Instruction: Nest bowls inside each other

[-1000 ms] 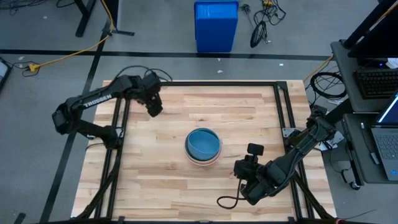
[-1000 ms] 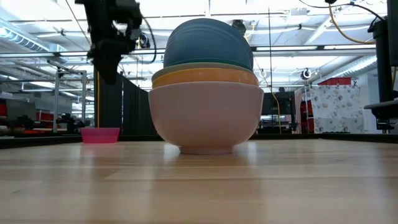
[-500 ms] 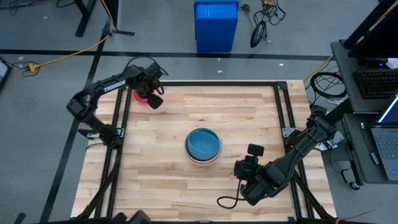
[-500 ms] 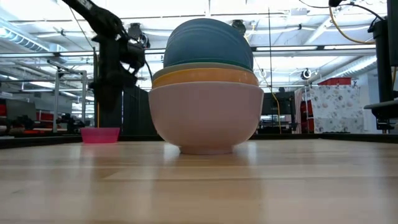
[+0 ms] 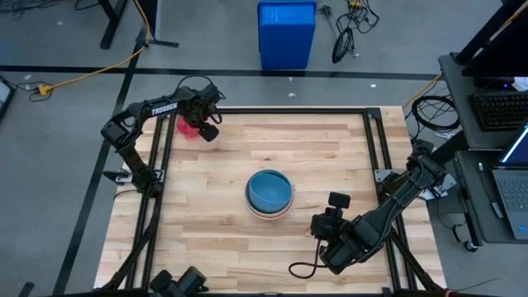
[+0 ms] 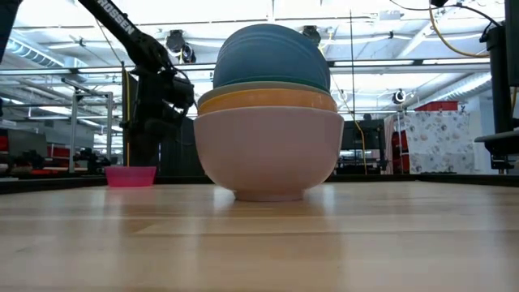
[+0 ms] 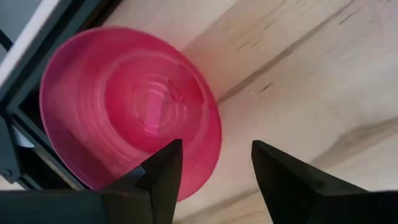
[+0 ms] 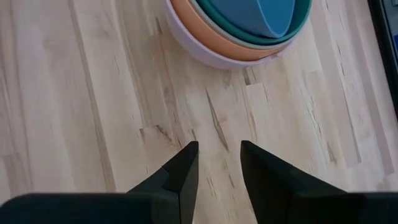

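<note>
A small magenta bowl rests on its base at the table's far left corner, close to the black frame rail. My left gripper hangs over it, open and pointing down. One finger is above the bowl's inside and the other outside its rim, over the wood. In the table's middle stands a stack of nested bowls: blue on top, then teal, orange and a pale outer bowl. My right gripper waits open and holding nothing, near the stack's right side.
A tall blue bin stands on the floor beyond the far edge. Black frame rails run along the table's sides. A dark cable loops near the right arm. Bare wood lies between the magenta bowl and the stack.
My left gripper has come down and toward the table's far left corner, and now hangs low over the magenta bowl. The bowl and the stack have stayed where they were.
</note>
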You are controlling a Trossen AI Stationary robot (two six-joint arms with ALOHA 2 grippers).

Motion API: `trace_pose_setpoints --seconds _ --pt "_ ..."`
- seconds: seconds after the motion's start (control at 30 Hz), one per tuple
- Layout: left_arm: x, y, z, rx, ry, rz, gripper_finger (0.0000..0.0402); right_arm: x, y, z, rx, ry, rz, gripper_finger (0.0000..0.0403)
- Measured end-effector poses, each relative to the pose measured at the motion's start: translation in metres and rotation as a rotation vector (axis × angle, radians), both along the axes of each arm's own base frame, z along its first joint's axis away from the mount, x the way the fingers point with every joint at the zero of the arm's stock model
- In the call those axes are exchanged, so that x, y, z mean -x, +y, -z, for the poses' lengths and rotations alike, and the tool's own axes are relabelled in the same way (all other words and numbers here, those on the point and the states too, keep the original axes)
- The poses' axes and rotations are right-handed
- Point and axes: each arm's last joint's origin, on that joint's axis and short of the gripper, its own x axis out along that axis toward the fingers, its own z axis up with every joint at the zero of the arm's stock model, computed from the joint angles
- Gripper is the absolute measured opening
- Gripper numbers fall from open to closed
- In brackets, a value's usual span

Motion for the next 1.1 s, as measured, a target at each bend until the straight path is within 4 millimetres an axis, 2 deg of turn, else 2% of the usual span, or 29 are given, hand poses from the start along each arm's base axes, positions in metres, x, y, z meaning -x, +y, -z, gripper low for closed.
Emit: trace_pose_setpoints --seconds 0.3,0.63,0.83,1.1 --pt "0.0056 0.0060 0.0006 -0.007 -0.010 -0.020 0.0056 -0.0001 0.0003 0.0000 -0.002 -0.002 0.000 0.0105" --pt "0.0036 0.0056 0.0006 0.023 -0.067 -0.018 0.0014 0.0001 0.0007 0.0001 -0.010 -0.002 0.005 0.0105" --pt "0.0002 0.0055 0.0004 0.025 -0.103 -0.017 0.0018 0.0018 0.0030 0.0000 -0.012 -0.002 -0.003 0.0105" --pt "-0.0038 0.0069 0.0029 0.033 -0.147 -0.021 0.0067 0.0026 0.0038 0.0000 -0.011 -0.001 -0.008 0.0105"
